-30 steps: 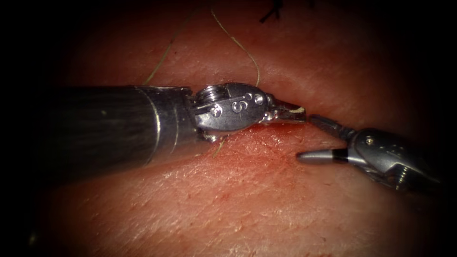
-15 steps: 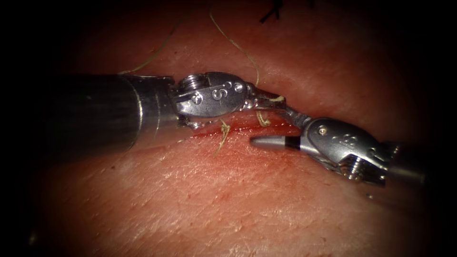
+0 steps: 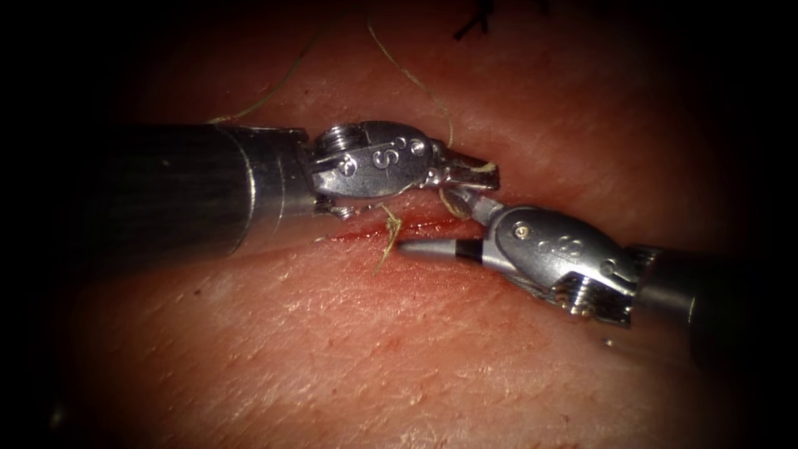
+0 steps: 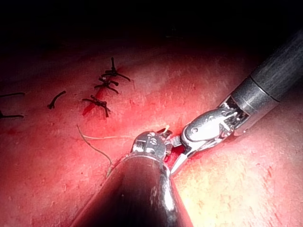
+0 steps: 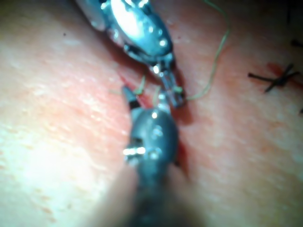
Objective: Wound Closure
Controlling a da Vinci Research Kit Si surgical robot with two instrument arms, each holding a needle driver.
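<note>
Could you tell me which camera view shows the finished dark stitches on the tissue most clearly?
The left wrist view: three dark stitches lie in a row on the tissue, knots and cut ends plain. The right wrist view shows one stitch near its edge; the endoscope view catches a dark thread end at its border.

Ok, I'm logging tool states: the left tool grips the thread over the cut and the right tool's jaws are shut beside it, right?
No: the jaws of the right tool are open, holding nothing, as the endoscope view shows. The left tool does grip the thread over the cut.
</note>
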